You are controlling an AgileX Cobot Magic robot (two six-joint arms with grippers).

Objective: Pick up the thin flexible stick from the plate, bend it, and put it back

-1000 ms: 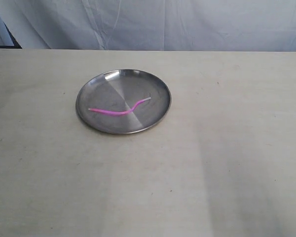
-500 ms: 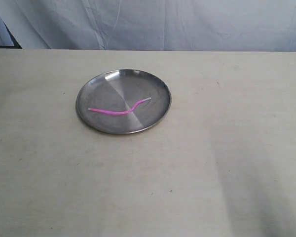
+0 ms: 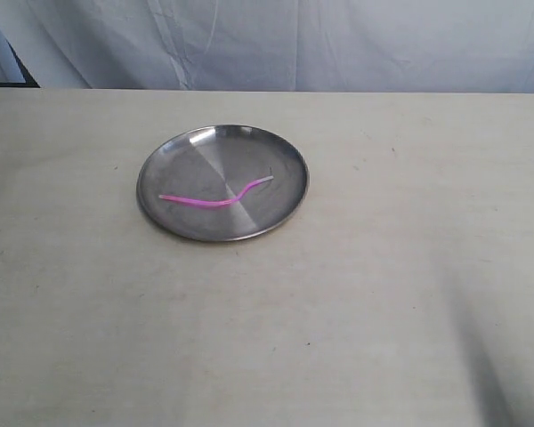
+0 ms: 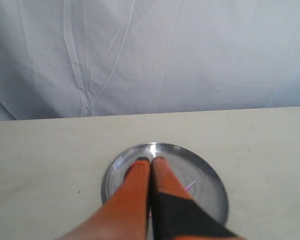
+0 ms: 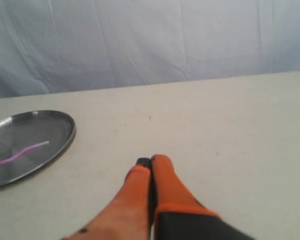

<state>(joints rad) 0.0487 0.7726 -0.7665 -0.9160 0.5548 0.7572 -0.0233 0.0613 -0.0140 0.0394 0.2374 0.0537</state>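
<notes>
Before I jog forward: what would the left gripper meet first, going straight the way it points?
Likely the backdrop: the left gripper, jaws shut, points nearly level, over the plate. Depth is unclear from the wrist view, so it could land on the table before it.

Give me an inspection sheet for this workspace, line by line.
Surface: pale beige table, faintly speckled.
Job's things: steel plate left of centre; thin pink stick lying curved inside it, untouched.
Clutter: nothing seen.
Grippers: left claw shut, aimed over the plate towards the backdrop; right claw shut, aimed at bare table; neither holds anything.
Cables: nothing seen.
Surroundings: wrinkled white cloth backdrop.
</notes>
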